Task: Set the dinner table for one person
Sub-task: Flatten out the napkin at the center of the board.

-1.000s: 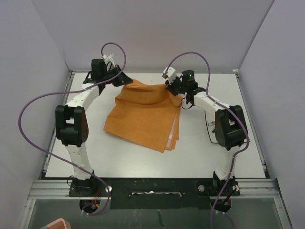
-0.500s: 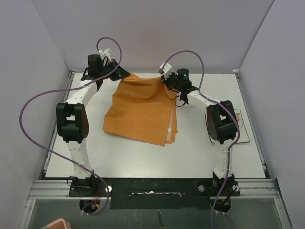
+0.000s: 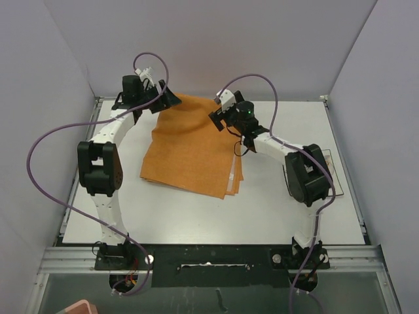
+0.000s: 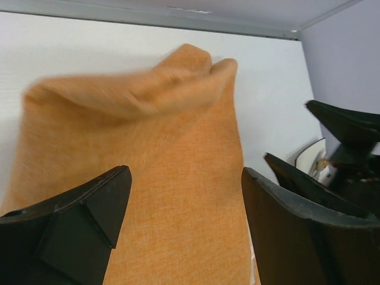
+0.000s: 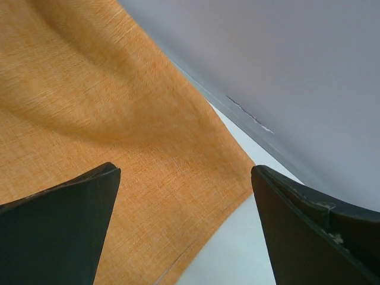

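Observation:
The orange folded cloth [image 3: 193, 147] lies on the dinner table [image 3: 275, 209], its far edge near the back wall. At the cloth's far left corner my left gripper [image 3: 167, 99] stands open. In the left wrist view the left gripper [image 4: 184, 190] has only cloth [image 4: 172, 178] beneath its jaws, with a rumpled far edge. At the cloth's far right corner my right gripper [image 3: 219, 116] is open too. Seen from the right wrist, the right gripper [image 5: 184, 178] hangs over the cloth's corner [image 5: 119, 119] and bare table [image 5: 249, 249]. Neither holds anything.
A white plate [image 3: 329, 160] peeks out behind the right arm's elbow at the table's right side. Grey walls close in the back and both sides. Purple cables loop above both arms. White layers [image 3: 232, 180] show at the cloth's right edge.
Both grippers have opened and let go of the cloth's far corners. The cloth's far part is still dropping onto the table. The right arm has shifted a little left.

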